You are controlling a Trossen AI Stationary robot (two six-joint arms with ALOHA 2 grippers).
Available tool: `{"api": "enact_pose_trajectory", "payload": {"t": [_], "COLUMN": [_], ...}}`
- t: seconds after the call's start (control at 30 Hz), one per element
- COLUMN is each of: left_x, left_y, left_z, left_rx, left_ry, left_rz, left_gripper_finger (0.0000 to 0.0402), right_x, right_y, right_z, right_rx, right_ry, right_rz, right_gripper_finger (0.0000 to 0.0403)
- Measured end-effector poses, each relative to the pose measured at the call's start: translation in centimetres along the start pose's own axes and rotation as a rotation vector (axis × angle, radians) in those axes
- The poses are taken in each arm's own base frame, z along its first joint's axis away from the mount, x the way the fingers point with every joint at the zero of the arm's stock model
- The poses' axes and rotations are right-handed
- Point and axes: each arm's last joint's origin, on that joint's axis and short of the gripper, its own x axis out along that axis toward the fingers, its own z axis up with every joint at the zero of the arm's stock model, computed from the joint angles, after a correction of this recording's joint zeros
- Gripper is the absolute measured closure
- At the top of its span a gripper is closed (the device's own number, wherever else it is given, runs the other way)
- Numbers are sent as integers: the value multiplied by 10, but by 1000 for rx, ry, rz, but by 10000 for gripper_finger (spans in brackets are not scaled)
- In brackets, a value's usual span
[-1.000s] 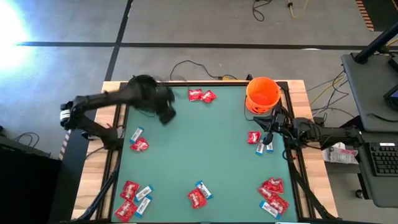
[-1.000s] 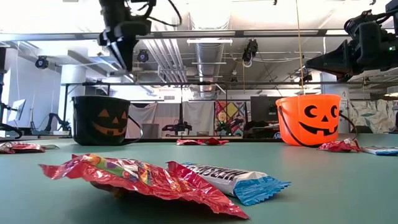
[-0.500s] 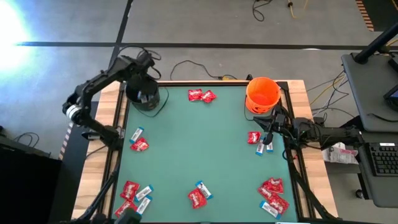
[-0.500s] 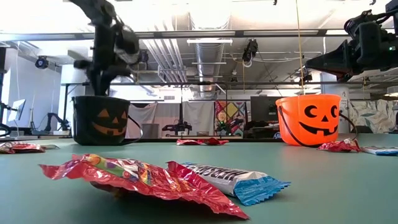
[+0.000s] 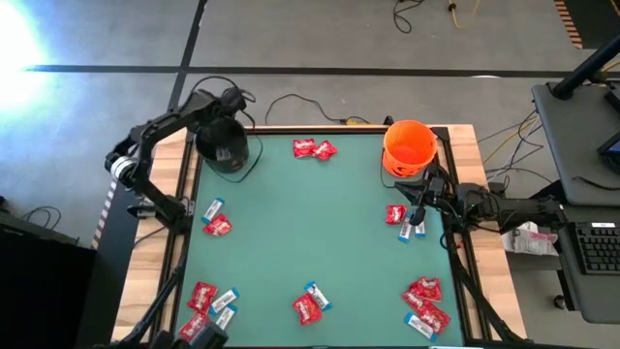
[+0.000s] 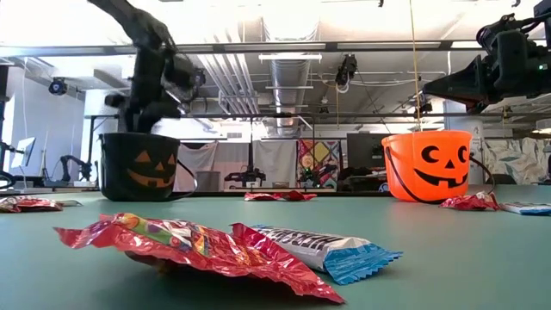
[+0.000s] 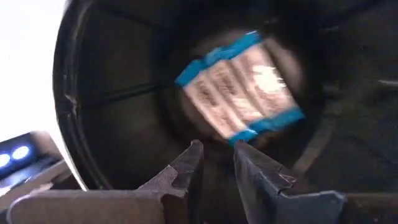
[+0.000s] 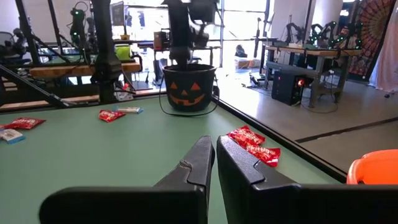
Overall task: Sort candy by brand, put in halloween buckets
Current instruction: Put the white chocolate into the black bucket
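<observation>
The left claw [image 7: 214, 155] hovers over the black bucket [image 5: 221, 145] at the table's far left, fingers narrowly parted, holding a candy; white-and-blue bars [image 7: 239, 84] lie inside. Withdrawing carelessly could snag the rim and tip the bucket.

left tool [image 7: 214, 163] | swung over black bucket [image 5: 223, 145] | bars [image 7: 239, 87] inside (blurred)

Two dark jointed arms (left arm [image 5: 160, 131] with a white band).

High view looking straight down; low view skimming tabletop; both catching black bucket [image 5: 225, 147] [image 6: 139, 165]; left wrist peering inside it.
</observation>
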Motion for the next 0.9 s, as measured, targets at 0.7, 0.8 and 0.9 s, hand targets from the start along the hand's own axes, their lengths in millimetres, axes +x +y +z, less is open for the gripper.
{"api": "enact_pose_trajectory", "payload": {"t": [0.7,0.8,0.9], "left_x": [-10,20,45], "left_y": [-89,-86,-81], "left_z": [-162,-166,-168], "left_rx": [232,202,162], "left_ry": [-138,-49,22], "left_rz": [-124,-118,-82], "left_gripper_finger": [283,257,229], "right_x": [0,0,0], "right_y": [0,0,0], "right_z": [0,0,0], "right_rx": [0,0,0], "right_ry": [0,0,0], "right_rz": [-1,0,0], "right_gripper_finger": [385,385,385]}}
